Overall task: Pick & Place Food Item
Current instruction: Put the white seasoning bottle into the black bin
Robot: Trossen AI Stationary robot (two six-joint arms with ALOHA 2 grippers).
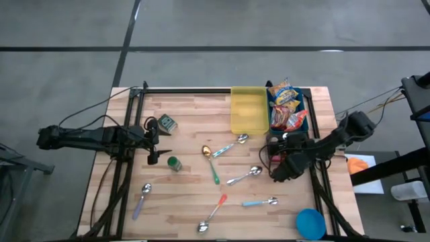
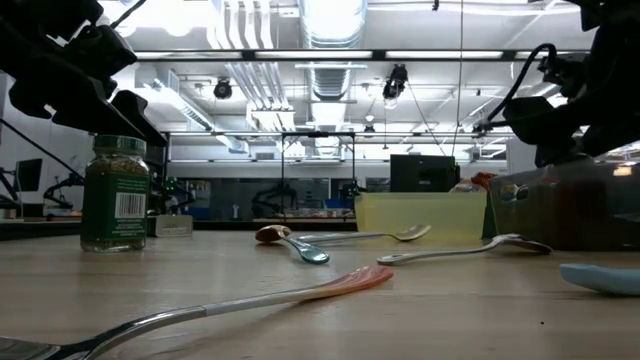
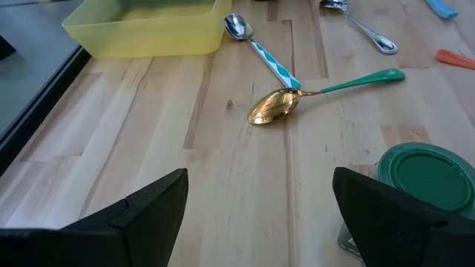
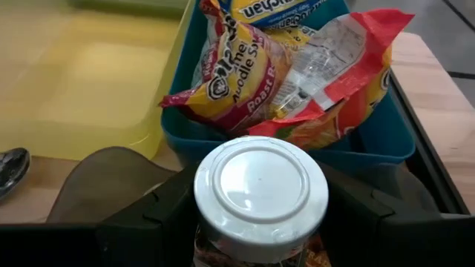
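Observation:
My right gripper is shut on a jar with a white lid, just in front of the blue bin of noodle packets. In the high view this gripper stands at the table's right side, below that bin. The yellow bin stands left of the blue one. My left gripper is open over bare wood at the table's left, beside a green-lidded jar that stands upright on its base. My right gripper has the jar between its two fingers, one on each side of the body just under the lid. The fingers come slanting down from the table's right side. The lid faces up toward the wrist camera. Whether the jar's base is on the table is hidden.
Several spoons lie scattered over the middle and near part of the table. A small tin lies at the far left, and a blue bowl sits at the near right corner. A black frame runs along the table's edges.

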